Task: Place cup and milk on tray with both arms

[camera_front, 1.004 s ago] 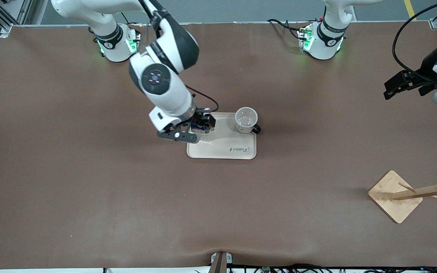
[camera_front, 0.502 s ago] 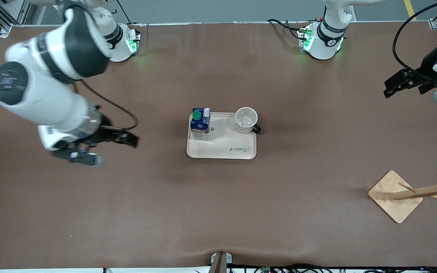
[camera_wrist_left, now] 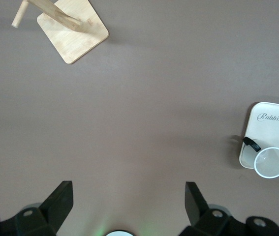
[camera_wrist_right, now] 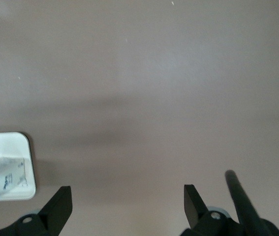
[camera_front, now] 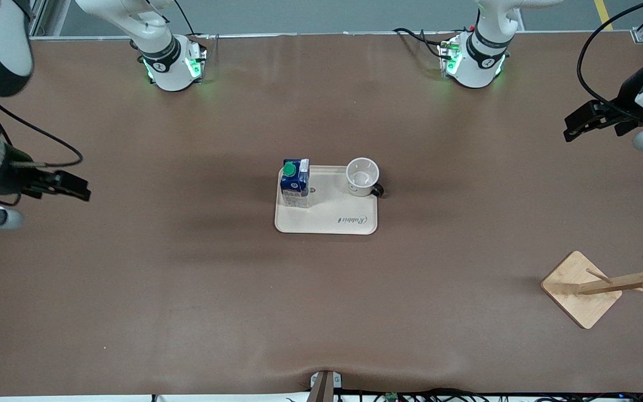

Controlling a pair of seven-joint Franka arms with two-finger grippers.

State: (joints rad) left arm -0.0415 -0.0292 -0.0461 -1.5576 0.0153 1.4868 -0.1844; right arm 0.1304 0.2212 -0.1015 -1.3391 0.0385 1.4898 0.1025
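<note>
You see the milk [camera_front: 295, 183] and the cup [camera_front: 363, 177] standing upright on the tray [camera_front: 327, 220] at the middle of the table, milk toward the right arm's end, cup toward the left arm's. The right gripper [camera_front: 73, 187] hangs over the right arm's edge, fingers spread and empty. The left gripper [camera_front: 581, 121] hangs over the left arm's edge, likewise spread and empty, with the wooden stand [camera_front: 581, 288] near that end's camera-side corner.

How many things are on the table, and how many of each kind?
Cup: 1
Milk carton: 1
Tray: 1
Wooden stand: 1
Total: 4
</note>
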